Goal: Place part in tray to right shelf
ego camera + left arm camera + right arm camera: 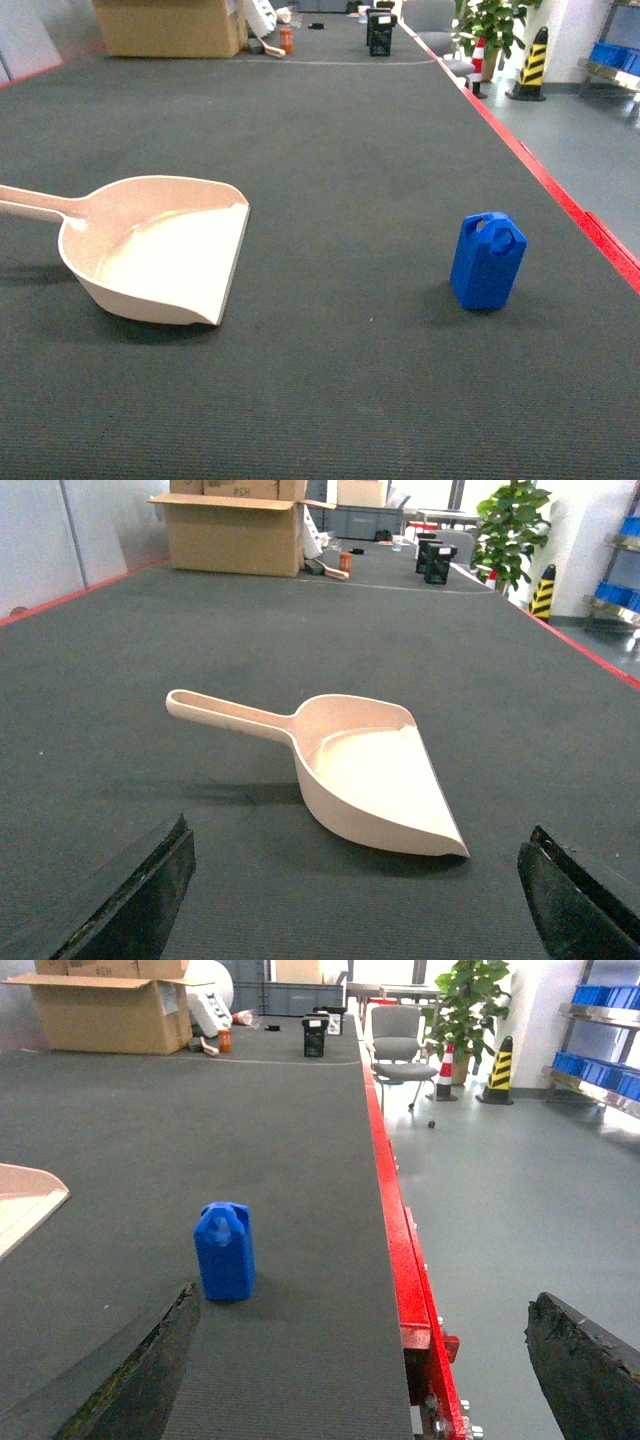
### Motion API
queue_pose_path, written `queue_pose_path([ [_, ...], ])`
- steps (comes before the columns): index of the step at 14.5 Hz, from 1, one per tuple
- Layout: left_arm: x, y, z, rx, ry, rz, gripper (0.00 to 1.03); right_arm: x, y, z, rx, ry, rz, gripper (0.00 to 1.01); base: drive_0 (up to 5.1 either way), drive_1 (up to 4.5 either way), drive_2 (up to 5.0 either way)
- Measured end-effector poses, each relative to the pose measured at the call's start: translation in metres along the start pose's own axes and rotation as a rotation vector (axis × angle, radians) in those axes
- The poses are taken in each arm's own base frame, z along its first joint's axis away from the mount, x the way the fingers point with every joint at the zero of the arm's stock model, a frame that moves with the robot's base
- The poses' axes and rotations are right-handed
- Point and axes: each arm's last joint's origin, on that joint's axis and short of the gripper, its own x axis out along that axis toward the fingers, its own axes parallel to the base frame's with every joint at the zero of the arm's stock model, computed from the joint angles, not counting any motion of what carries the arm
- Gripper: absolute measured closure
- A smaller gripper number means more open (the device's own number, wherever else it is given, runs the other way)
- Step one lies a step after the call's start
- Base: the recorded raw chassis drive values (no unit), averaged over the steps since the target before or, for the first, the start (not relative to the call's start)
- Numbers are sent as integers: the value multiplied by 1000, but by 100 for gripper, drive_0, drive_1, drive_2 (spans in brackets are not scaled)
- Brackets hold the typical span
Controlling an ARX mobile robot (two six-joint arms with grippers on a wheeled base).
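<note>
The part point(488, 260) stands upright on the dark counter point(340, 150), near the counter's red right edge point(395, 1230), handle loops on top. It touches nothing. In the right wrist view it stands ahead of the right gripper point(365, 1380), just beyond the left of the two fingers point(130, 1370); these fingers are spread wide and hold nothing.

The tray point(160, 250) lies well apart from the part, toward the counter's left side, flat on the mat with its front lip turned to the part and its handle running off to the left. It holds nothing. In the left wrist view it lies ahead of the left gripper point(355, 900), between the lines of that gripper's fingers point(140, 900) but beyond their tips; those fingers too are spread wide, gripping nothing.

At the counter's far end stand a cardboard box point(170, 25), a black crate point(380, 30) and a few small items too small to tell. Past the right edge is a grey floor with an office chair point(400, 1040), a potted plant point(465, 1000), a striped yellow-and-black post point(500, 1055), and a shelf with blue bins point(600, 1030) along the wall.
</note>
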Motion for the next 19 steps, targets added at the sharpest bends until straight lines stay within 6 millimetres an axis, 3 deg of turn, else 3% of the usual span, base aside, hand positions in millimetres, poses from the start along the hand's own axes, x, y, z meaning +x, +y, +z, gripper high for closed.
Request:
queue_pose_path([
  [19, 0, 0, 0, 0, 0, 0, 5, 0, 0, 0, 0, 0, 0, 3, 0, 0, 0],
])
